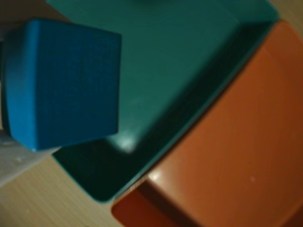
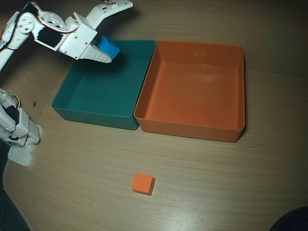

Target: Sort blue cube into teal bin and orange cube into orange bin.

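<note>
Orange cube [image 2: 143, 183] sits alone on the wooden table [image 2: 216, 183], nearest me in the overhead view, well apart from both bins. Further back I see the teal bin [image 2: 91, 113] and orange bin [image 2: 192, 127] side by side, walls touching. At the far left corner of the teal one, my gripper [image 2: 115, 30], the blue cube [image 2: 108, 47] against its lower finger; real grip — can't tell. Wrist view shows that cube [image 1: 61, 82] up close over the teal floor [image 1: 175, 71].
</note>
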Robot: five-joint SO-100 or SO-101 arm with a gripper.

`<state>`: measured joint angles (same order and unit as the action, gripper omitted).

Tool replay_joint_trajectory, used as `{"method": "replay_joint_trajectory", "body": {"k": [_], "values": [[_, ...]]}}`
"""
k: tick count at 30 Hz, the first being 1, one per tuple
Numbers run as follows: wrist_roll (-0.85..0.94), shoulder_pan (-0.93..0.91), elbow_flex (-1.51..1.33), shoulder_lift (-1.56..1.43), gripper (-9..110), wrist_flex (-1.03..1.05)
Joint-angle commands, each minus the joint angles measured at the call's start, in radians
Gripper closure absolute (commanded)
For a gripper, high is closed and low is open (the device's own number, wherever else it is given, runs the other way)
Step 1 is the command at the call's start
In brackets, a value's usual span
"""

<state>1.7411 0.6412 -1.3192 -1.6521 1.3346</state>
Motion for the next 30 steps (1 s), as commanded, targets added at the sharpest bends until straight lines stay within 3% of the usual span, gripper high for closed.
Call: {"method": "replay_joint_trajectory", "body": {"k": [1, 8, 26, 30], "values": [[-0.014, 0.046, -0.063, -0.064, 107, -0.015], [-0.015, 0.071, -0.150, -0.031, 107, -0.018], [-0.017, 0.067, 0.063, 0.288, 107, -0.017], [-0.018, 0.055, 0.067, 0.291, 99, -0.017]]}}
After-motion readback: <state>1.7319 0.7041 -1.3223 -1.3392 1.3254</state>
